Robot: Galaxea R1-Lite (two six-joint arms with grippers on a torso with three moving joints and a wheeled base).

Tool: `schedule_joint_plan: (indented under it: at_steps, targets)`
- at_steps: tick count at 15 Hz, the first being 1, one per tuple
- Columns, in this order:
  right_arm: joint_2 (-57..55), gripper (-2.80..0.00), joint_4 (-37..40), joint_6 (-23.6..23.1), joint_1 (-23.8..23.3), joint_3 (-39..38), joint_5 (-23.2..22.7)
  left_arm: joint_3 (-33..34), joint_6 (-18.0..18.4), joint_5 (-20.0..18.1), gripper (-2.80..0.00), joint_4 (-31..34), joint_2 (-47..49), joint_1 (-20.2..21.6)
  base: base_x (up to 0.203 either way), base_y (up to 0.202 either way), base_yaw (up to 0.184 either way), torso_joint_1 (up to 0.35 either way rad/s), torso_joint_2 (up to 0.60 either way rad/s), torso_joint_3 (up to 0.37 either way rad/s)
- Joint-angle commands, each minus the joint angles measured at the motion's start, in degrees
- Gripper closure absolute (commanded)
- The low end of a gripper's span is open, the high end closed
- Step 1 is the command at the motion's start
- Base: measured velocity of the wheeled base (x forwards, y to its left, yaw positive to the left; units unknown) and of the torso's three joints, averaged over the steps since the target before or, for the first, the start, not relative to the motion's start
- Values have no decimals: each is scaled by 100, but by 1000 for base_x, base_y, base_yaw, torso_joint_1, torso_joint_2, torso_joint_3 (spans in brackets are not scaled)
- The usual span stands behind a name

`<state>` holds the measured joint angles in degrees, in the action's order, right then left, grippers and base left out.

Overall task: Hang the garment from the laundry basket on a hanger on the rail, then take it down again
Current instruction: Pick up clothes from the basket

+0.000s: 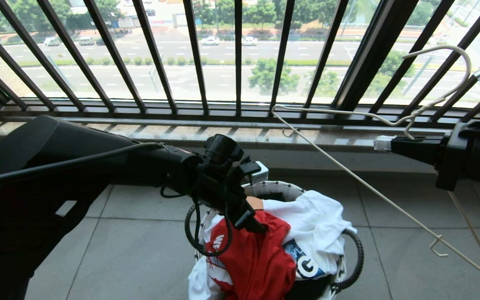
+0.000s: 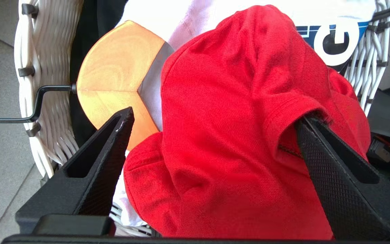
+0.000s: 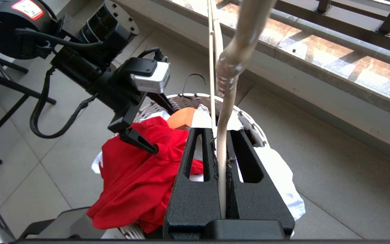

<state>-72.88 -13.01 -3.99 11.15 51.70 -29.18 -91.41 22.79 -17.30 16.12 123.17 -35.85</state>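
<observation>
The red garment (image 1: 261, 258) lies crumpled on top of the pile in the white laundry basket (image 1: 273, 187). My left gripper (image 2: 215, 118) stands open right over it, the jaws wide on either side of a raised fold (image 2: 229, 135); one fingertip (image 2: 305, 123) is tucked under a hem. To the right, my right gripper (image 3: 218, 130) is shut on the neck of the off-white wire hanger (image 1: 348, 171), held up in the air beside the basket with its hook (image 1: 452, 50) pointing up. The rail is out of view.
A white printed T-shirt (image 1: 311, 221), a wooden hanger (image 2: 113, 78) and black cloth share the basket. The dark barred window railing (image 1: 240, 62) and its stone ledge (image 1: 223, 135) run behind. The basket stands on grey floor tiles (image 1: 140, 250).
</observation>
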Motion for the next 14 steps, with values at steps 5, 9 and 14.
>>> schedule_joint_plan:
  at_steps: [5, 9, 14]
  targets:
    - [-59, 0, -9, -14, 1, -19, -26, 89, -69, 200, -280, -109, 23, 8, 0, 0, 0, 0, 0, 0]
    - [-58, 0, -9, -14, 1, -11, -26, 273, 146, 218, -280, -100, -39, 43, 0, 0, 0, 0, 0, 0]
    - [-34, 0, -9, -14, 1, -11, -18, 168, 182, 211, -280, -117, 146, -17, 0, 0, 0, 0, 0, 0]
